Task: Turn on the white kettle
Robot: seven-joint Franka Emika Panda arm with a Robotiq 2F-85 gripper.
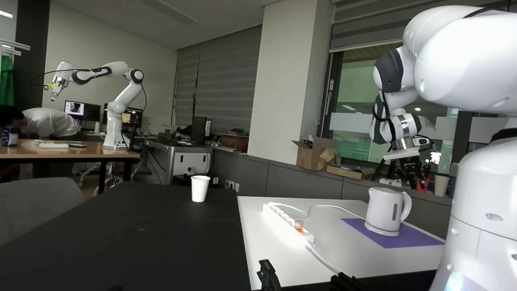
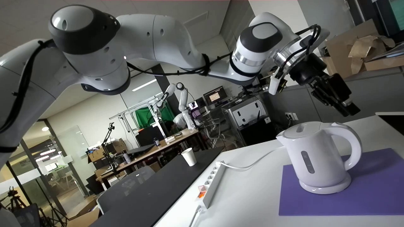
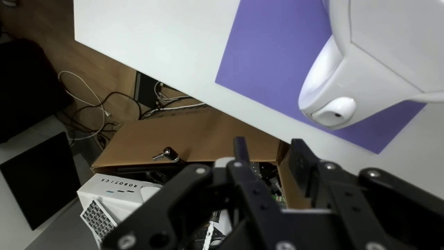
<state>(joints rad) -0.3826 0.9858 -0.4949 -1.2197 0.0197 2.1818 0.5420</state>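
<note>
The white kettle (image 1: pixel 381 212) stands upright on its base on a purple mat, in both exterior views (image 2: pixel 315 157). Its loop handle (image 2: pixel 348 138) is on the side nearer my gripper. In the wrist view the kettle (image 3: pixel 388 69) is at upper right, partly cut off. A small white switch with a dark dot (image 3: pixel 334 113) shows at the top of the handle. My gripper (image 3: pixel 270 140) is open, with nothing between its fingers. In an exterior view it hangs above the handle side (image 2: pixel 348 108), apart from the kettle. It also shows above the kettle in an exterior view (image 1: pixel 418 182).
A white power strip (image 1: pixel 286 224) with an orange switch lies on the white table (image 2: pixel 249 195), a cord running from it toward the kettle. A white paper cup (image 2: pixel 189 156) stands on the black table. Past the white table's edge is an open cardboard box (image 3: pixel 194 139) holding clutter.
</note>
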